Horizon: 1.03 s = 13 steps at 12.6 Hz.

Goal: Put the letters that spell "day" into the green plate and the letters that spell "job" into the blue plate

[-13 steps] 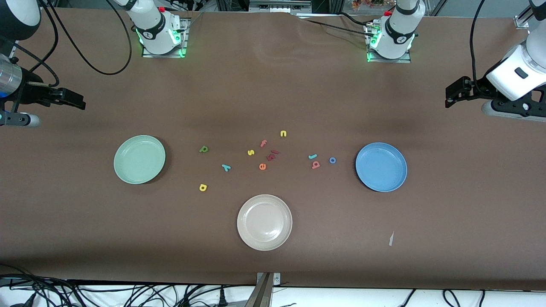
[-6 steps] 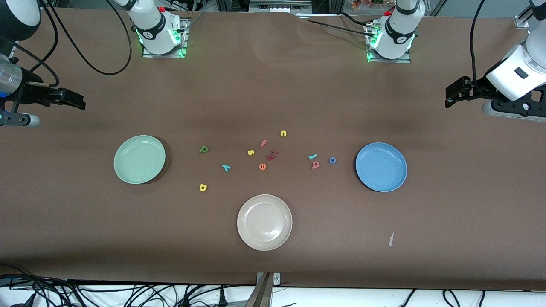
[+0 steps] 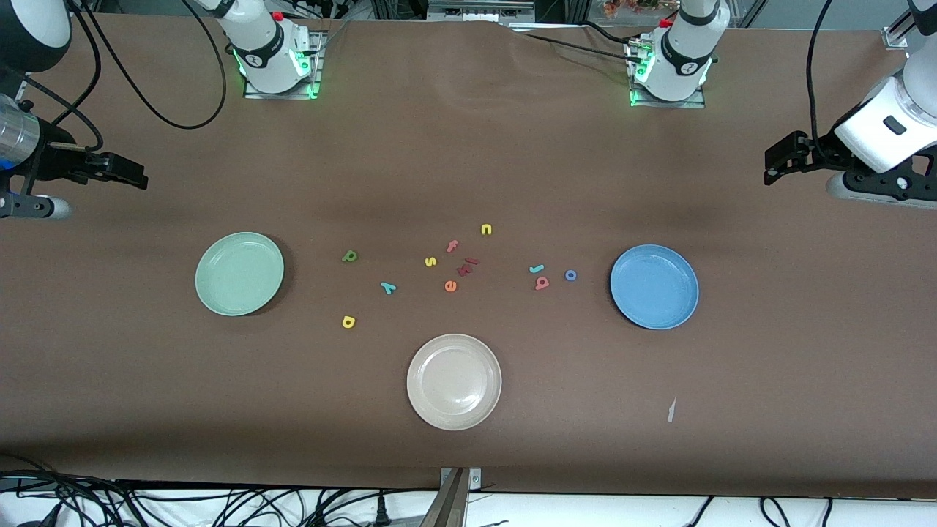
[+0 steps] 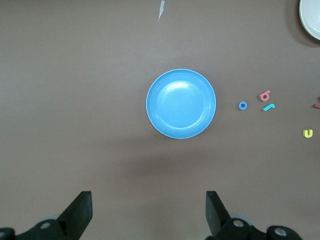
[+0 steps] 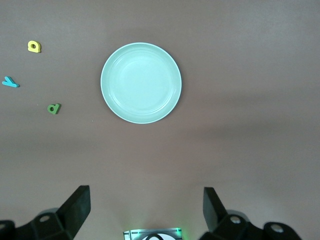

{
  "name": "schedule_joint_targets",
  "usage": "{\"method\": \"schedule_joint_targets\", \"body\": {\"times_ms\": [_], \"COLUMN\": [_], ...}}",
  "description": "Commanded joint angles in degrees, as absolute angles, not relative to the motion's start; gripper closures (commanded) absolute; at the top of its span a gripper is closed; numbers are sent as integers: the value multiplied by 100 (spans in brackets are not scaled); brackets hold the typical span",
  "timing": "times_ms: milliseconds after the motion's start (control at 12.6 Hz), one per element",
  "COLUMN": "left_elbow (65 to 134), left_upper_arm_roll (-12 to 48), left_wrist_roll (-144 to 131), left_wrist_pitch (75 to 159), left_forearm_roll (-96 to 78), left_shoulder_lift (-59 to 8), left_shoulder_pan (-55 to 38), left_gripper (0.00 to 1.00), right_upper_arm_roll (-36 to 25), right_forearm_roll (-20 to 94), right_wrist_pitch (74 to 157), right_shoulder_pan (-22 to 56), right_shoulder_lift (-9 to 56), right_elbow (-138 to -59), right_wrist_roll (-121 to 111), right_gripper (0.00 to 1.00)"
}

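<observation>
Nothing has shifted since the earlier frames apart from a faint twitch of the right gripper (image 3: 135,176) at the upper left edge of the front view; every letter and plate lies where it did. That gripper hangs over bare table at the right arm's end, its fingers (image 5: 75,207) spread wide and holding nothing, and the right arm waits. At the upper right edge the left gripper (image 3: 777,162) hangs likewise over the table, fingers (image 4: 80,212) wide apart and empty, the left arm waiting too. Left of centre sits the green plate (image 3: 212,293), with nothing in it; right of centre sits the blue plate (image 3: 677,311), also unfilled. Between them, in the middle of the frame, the foam letters are scattered on the brown table (image 3: 468,146): the olive "d" (image 3: 350,256), the teal "y" (image 3: 388,287) and the yellow "a" (image 3: 348,321) toward the green plate; the teal "j" (image 3: 536,268), the pink "b" (image 3: 542,282) and the blue "o" (image 3: 571,275) just beside the blue plate. Lower centre holds the cream plate (image 3: 421,406).
</observation>
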<state>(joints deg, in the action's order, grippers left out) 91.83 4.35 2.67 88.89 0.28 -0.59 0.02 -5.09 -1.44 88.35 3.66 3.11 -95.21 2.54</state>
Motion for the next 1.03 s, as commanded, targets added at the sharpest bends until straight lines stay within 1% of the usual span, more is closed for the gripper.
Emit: {"method": "schedule_joint_targets", "body": {"times_ms": [0, 952], "left_elbow": [9229, 9229], "left_upper_arm_roll": [475, 475], "left_wrist_roll": [378, 369], "left_wrist_pitch": [8903, 8903], "left_forearm_roll": [-26, -26], "left_shoulder_lift": [-18, -18], "left_shoulder_pan": [70, 70], "left_gripper": [0, 0], "right_upper_arm_roll": [-519, -492], "right_forearm_roll": [-35, -18], "right_wrist_pitch": [8859, 8868], "right_shoulder_pan": [334, 387], "right_shoulder_lift": [299, 351], "right_elbow": [-9510, -9519], "right_wrist_roll": [316, 404], "right_gripper": [0, 0]}}
